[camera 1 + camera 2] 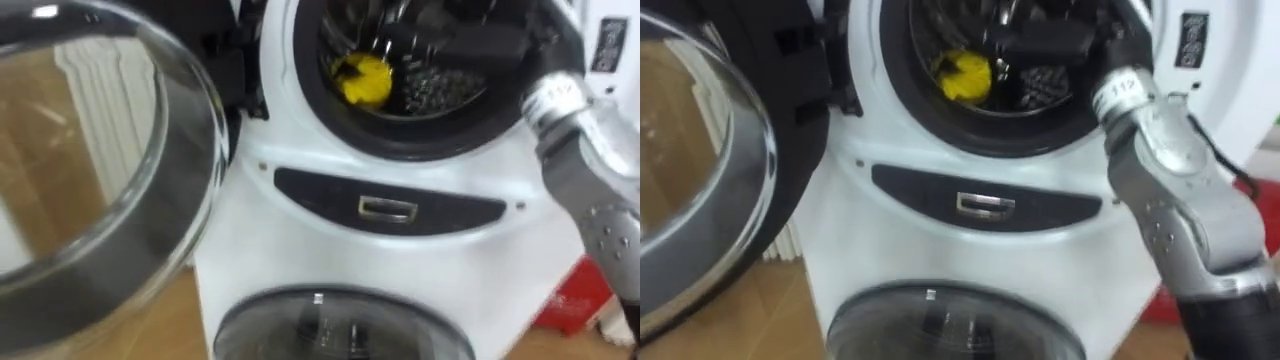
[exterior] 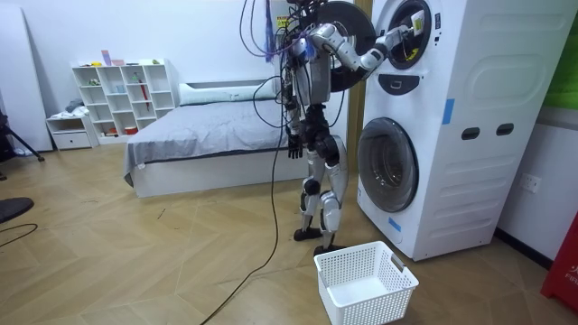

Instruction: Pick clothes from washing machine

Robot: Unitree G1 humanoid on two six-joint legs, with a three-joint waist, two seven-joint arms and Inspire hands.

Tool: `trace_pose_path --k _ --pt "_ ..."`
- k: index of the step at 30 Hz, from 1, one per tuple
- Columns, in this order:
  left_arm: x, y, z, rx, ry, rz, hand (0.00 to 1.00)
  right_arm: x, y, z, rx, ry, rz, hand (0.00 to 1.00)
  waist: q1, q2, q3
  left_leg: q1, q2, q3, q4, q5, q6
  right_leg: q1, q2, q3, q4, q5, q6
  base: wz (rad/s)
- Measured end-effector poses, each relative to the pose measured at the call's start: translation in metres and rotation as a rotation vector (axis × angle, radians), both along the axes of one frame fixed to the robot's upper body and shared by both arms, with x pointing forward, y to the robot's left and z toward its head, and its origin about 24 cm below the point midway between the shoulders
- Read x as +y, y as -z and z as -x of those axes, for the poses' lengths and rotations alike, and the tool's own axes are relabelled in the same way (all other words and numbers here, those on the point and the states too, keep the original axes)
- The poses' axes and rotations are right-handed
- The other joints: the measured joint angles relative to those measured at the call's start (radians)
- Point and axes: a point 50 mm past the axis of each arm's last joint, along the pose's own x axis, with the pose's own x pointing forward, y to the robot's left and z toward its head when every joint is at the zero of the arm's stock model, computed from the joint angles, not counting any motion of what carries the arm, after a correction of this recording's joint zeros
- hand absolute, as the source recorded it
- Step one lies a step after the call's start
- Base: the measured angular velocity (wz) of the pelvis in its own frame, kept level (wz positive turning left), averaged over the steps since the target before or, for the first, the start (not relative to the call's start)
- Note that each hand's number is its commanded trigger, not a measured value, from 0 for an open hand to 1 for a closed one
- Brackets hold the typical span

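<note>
The yellow garment (image 1: 362,78) is seen low in the upper drum (image 1: 306,70) of the washing machine (image 1: 250,240), beside the bare perforated metal wall. The right robot hand (image 1: 1048,44) is held inside the drum just above it; whether it is spread or pinching cannot be told. The left robot hand (image 2: 293,149) hangs at the side. The garment is judged soft, light and limp, best taken by a bunched fold.

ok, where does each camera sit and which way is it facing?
Left eye view: robot's head, looking at the upper drum and yellow garment; right forearm shows.
Right eye view: beside it, same aim; right hand reaches into the drum.
Room view: off to the robot's side, whole robot, left hand hanging, basket.
Shared: upper drum, open door.
</note>
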Motion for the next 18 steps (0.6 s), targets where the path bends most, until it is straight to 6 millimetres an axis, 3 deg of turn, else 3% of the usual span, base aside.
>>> trace_pose_path --k 6,9,18 --pt "0.0 0.0 -0.014 -0.051 0.017 -0.001 0.0 0.009 -0.004 0.01 -0.047 -0.038 0.053 0.0 -0.014 -0.006 0.0015 0.008 0.011 0.011 -0.017 -0.008 -0.011 -0.006 0.014 0.014 0.0 -0.01 -0.009 -0.11" --pt "0.0 0.0 -0.017 -0.068 0.023 0.002 0.0 0.014 -0.005 0.013 -0.07 -0.046 0.099 0.0 -0.004 -0.008 0.0002 0.02 0.02 0.033 -0.032 -0.011 -0.016 -0.01 0.026 0.03 0.0 -0.012 -0.016 -0.21" --pt "0.001 0.0 -0.023 -0.07 0.019 0.002 0.0 0.016 -0.002 0.02 -0.086 -0.062 0.13 0.0 0.008 -0.026 -0.0044 0.03 0.041 0.044 -0.033 -0.025 -0.037 -0.004 0.046 0.032 -0.003 -0.023 -0.035 -0.05"
